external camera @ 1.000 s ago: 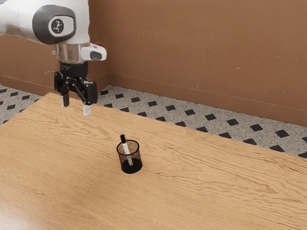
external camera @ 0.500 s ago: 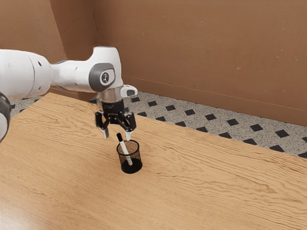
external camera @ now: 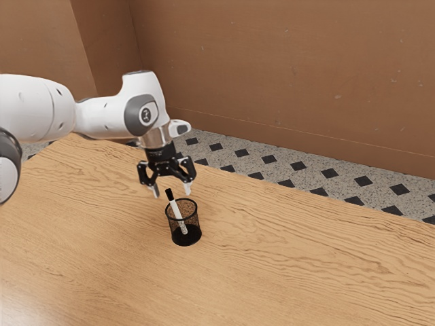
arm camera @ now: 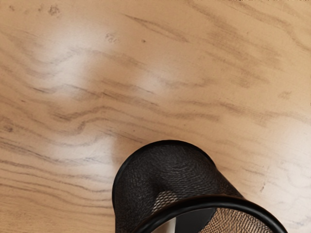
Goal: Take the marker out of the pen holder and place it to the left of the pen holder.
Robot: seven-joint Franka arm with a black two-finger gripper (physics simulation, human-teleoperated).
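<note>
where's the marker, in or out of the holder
In: the marker leans inside the holder, its white body visible through the mesh, black end above the rim.

Room is stretching across the surface (external camera: 292, 265) all around the pen holder (external camera: 194, 223), and a gap is showing between the spread fingers of the tool (external camera: 172, 194)! But mesh is blocking any low pass, and the tilted marker (external camera: 176, 210) is poking above the rim (arm camera: 228, 200).

Brown wall (external camera: 285, 81), diamond-patterned floor (external camera: 270, 159).

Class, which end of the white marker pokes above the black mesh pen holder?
Its black end; the pale opposite end sits low inside the holder.
</note>
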